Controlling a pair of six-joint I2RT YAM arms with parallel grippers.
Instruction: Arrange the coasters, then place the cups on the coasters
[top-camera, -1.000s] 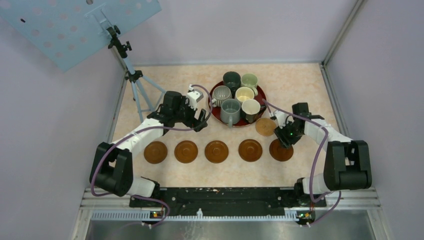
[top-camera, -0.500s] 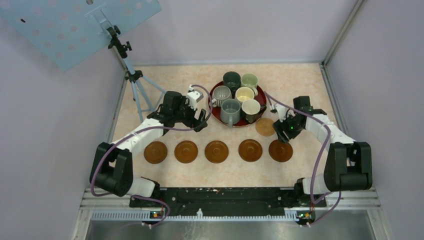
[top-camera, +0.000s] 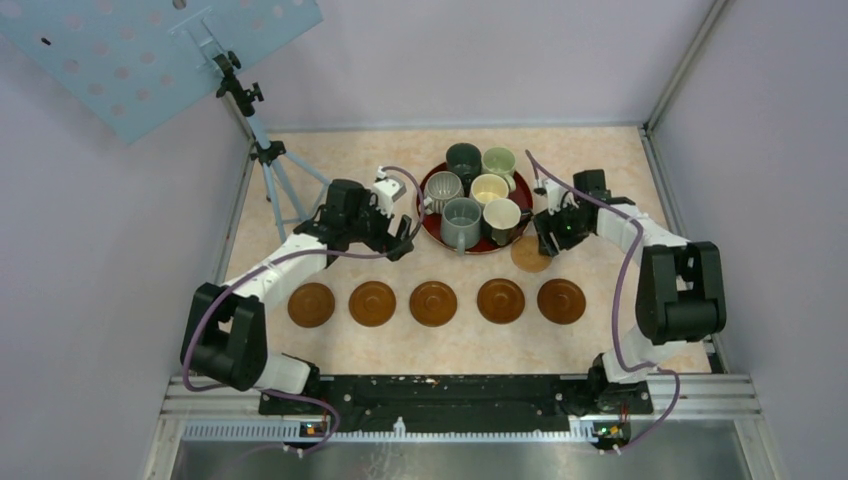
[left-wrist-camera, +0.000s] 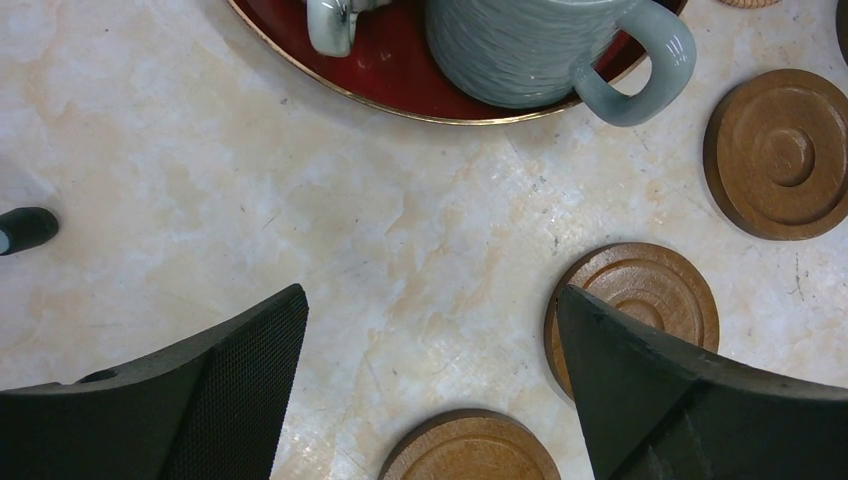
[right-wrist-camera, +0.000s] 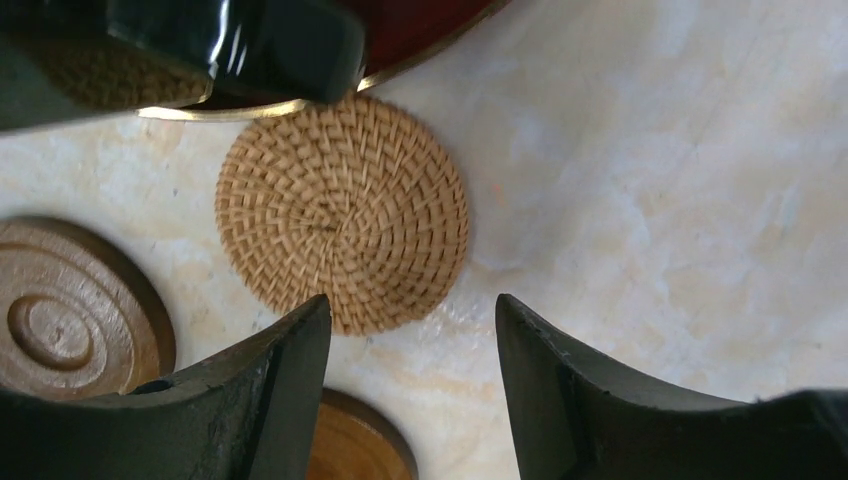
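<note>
Beige marbled surface (top-camera: 600, 170) inside lilac walls (top-camera: 450, 60)
I see six cups (top-camera: 462, 222) on the red tray (top-camera: 425, 212), brown coasters (top-camera: 433, 302) rowed along its near side; left hand (top-camera: 403, 240) and right hand (top-camera: 545, 232) flank it, both agape, empty

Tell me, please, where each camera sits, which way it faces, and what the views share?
Top external: above and behind the bases, looking down on the table; both arms show whole, left gripper and right gripper flanking the tray.
Left wrist: looks down past its open fingers at the tray's rim, a grey mug and brown coasters.
Right wrist: looks down between its open fingers at the woven coaster.
Shared: the top view also shows that mug and woven coaster.
</note>
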